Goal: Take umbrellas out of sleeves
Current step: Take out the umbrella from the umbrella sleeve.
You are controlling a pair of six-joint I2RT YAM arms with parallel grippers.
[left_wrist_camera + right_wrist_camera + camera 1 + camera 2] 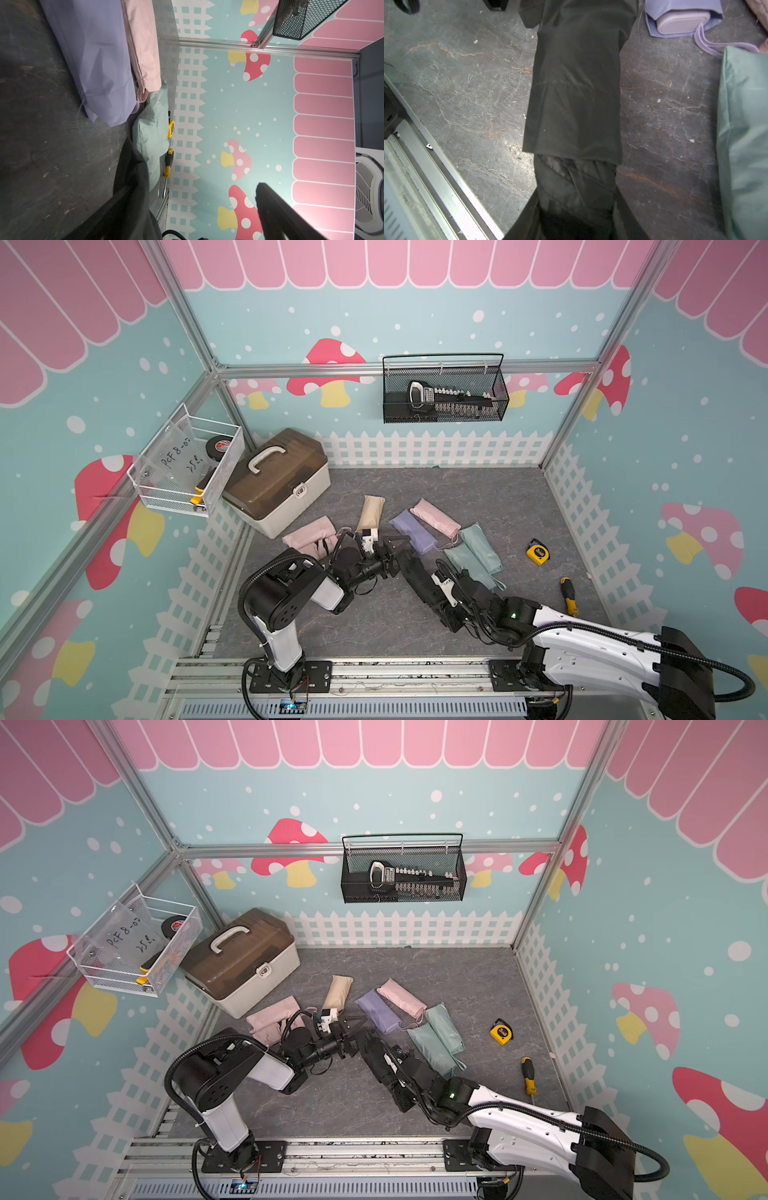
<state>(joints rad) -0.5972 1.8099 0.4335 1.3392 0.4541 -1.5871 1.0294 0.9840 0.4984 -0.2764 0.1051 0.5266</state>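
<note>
Our right gripper (pixel 577 190) is pinching the black umbrella (pixel 571 172) by its pleated end, which shows just past the open hem of the black sleeve (pixel 575 93). Sleeve and umbrella are held slantwise above the tabletop (pixel 365 622), near the middle, between the two arms. Our left gripper (pixel 402 546) stands spread wide at the sleeve's far end. We cannot tell whether a finger touches the cloth.

As we judge it, the step in hand is to clamp that far end and draw the two apart. We should close on cloth alone, beyond the umbrella's tip, so the bundle is free to slide. Then we pull along the sleeve's length, not upward, with the right grip firm. The lilac sleeve (pixel 415 533) lies just beyond the black sleeve's far end, and we should keep its cloth out of the jaws.
</note>
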